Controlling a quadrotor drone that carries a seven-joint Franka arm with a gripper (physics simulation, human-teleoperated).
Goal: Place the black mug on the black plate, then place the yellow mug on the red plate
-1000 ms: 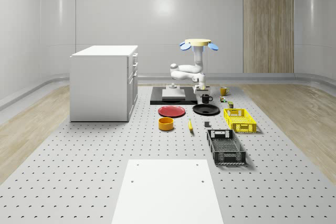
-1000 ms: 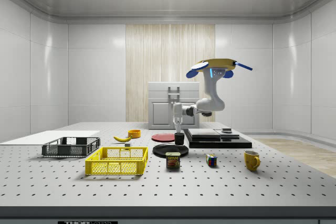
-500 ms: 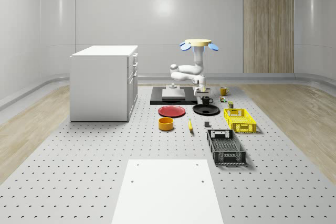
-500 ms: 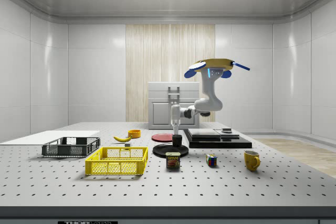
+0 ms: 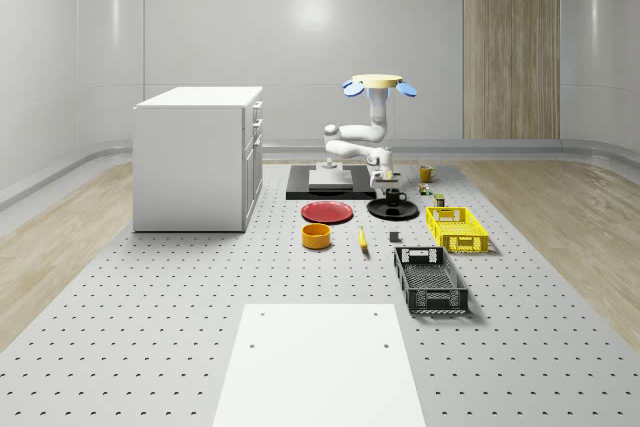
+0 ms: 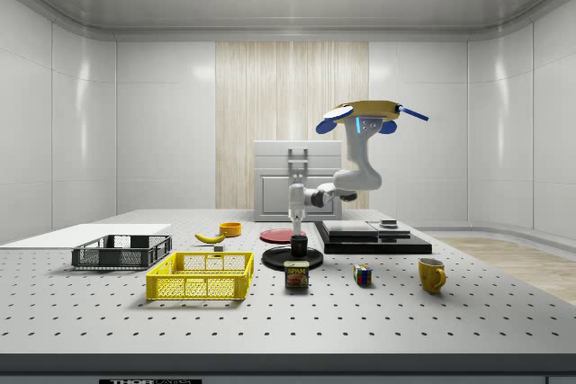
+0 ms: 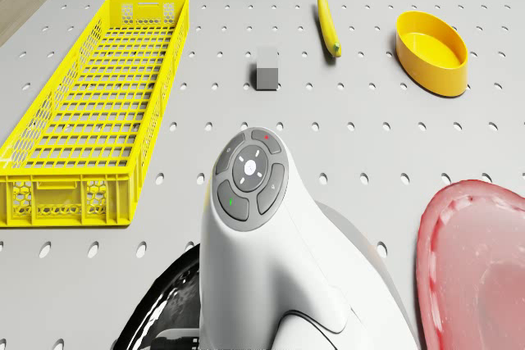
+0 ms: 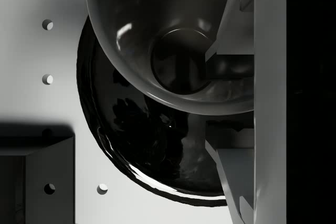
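Whole-scene view: drone (image 5: pixel 374 84) hovers above table (image 5: pixel 200 307), behind black plate (image 5: pixel 392 210); black mug (image 5: pixel 394 196) over plate.
Side view: gripper (image 6: pixel 296 234) at mug (image 6: pixel 298 245).
Wrist view: fingers (image 8: pixel 247 19) open around mug (image 8: pixel 173 35) wall; plate (image 8: pixel 152 145) beneath.

Drone (image 5: pixel 376 82) hovers above table, white arm (image 6: pixel 351 175) hanging below, elbow bent, forearm reaching toward side view's left. Wrist points straight down. Gripper (image 6: pixel 296 233) low over black plate (image 6: pixel 292 259), fingers (image 8: pixel 237 19) open around black mug (image 8: pixel 173 40) rim.
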